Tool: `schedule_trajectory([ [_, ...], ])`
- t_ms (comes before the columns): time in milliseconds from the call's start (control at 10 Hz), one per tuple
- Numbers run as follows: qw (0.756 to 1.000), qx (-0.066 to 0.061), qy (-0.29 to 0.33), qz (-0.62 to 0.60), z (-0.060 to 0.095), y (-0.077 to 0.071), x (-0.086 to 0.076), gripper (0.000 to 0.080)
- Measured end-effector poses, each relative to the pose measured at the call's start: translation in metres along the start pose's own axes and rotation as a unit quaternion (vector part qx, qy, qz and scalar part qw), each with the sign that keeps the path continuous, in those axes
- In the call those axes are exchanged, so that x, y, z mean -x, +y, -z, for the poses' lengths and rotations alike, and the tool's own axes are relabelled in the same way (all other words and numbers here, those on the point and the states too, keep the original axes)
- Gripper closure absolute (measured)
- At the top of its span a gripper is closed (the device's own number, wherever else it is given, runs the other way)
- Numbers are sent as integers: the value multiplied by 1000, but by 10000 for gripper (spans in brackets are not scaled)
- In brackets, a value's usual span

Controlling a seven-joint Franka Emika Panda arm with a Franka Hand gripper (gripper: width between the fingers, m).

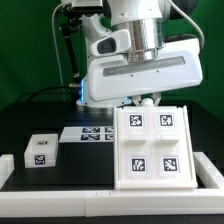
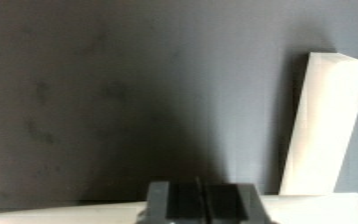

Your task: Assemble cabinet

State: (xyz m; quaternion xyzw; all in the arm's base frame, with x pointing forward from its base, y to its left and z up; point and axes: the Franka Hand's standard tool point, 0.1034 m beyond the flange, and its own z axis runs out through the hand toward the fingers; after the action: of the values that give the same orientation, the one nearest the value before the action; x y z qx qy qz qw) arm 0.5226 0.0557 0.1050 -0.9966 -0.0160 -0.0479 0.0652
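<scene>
- While the arm hangs over the back half of the surface (image 1: 70,172), its gripper (image 1: 146,101) sits just behind the rear edge of one large white cabinet body (image 1: 152,150), mostly hidden by it in the exterior view.
- In the wrist view the two fingers (image 2: 179,203) appear pressed together with nothing between them. Dark bare surface lies beyond them.
- That one cabinet body leans backward near the front edge, toward the exterior view's right. Its front face is split into two side-by-side panels, each with two tags, four tags in all.
- One small white cabinet block (image 1: 40,150) with two tags stands near the exterior view's left edge, well apart from the cabinet body.
- One marker board (image 1: 86,133) lies flat between the two, further back, carrying several tags.
- One white rail (image 1: 90,191) runs along the front edge and turns up at the left corner.
- The wrist view also shows one long white piece (image 2: 327,125) beside the fingers, not touching them. I cannot tell which part it belongs to.
</scene>
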Motion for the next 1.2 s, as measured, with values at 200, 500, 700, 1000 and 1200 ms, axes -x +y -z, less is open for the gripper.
schedule_trajectory([
  [200,1000,-2,-7,2,15,-3,-3,797],
  [500,1000,-6,-8,4,30,-6,-20,797],
  [700,1000,-6,-8,4,29,-6,-20,797],
  [1000,1000,-6,-9,5,30,-6,-20,797],
  [1200,1000,-6,-9,5,30,-6,-20,785],
])
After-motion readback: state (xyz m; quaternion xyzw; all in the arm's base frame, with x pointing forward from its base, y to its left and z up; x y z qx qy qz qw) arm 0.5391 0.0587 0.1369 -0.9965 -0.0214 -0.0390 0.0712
